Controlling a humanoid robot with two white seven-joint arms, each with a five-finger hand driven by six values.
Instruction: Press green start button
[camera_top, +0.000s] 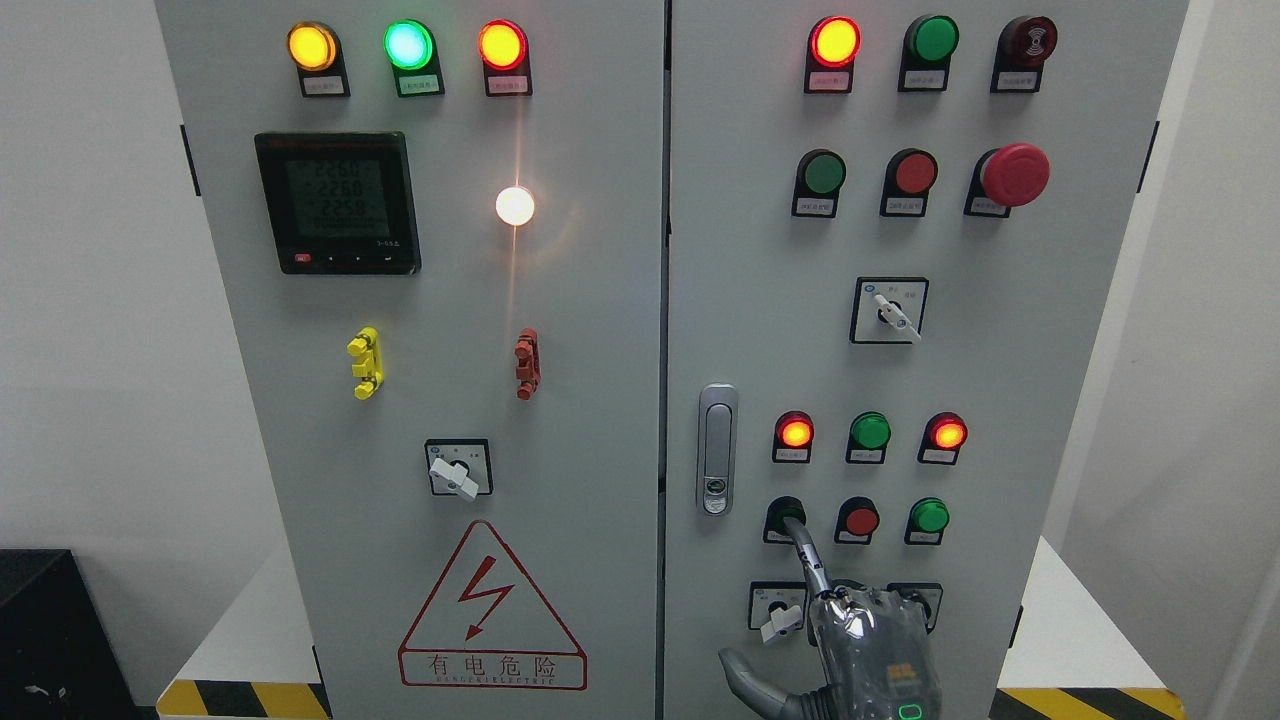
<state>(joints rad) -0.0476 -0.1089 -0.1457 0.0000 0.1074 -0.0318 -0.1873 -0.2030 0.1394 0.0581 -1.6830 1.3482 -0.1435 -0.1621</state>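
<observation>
My right hand comes up from the bottom edge, right of the middle, in front of the right cabinet door. Its index finger is stretched out and its tip rests on the dark green push button at the left of the lower button row. The thumb sticks out to the left and the other fingers are curled in. The hand holds nothing. The left arm is out of view.
A red button and a green button sit right of the pressed one. Three indicator lamps are above, and selector switches are below, partly hidden by the hand. The door handle stands to the left.
</observation>
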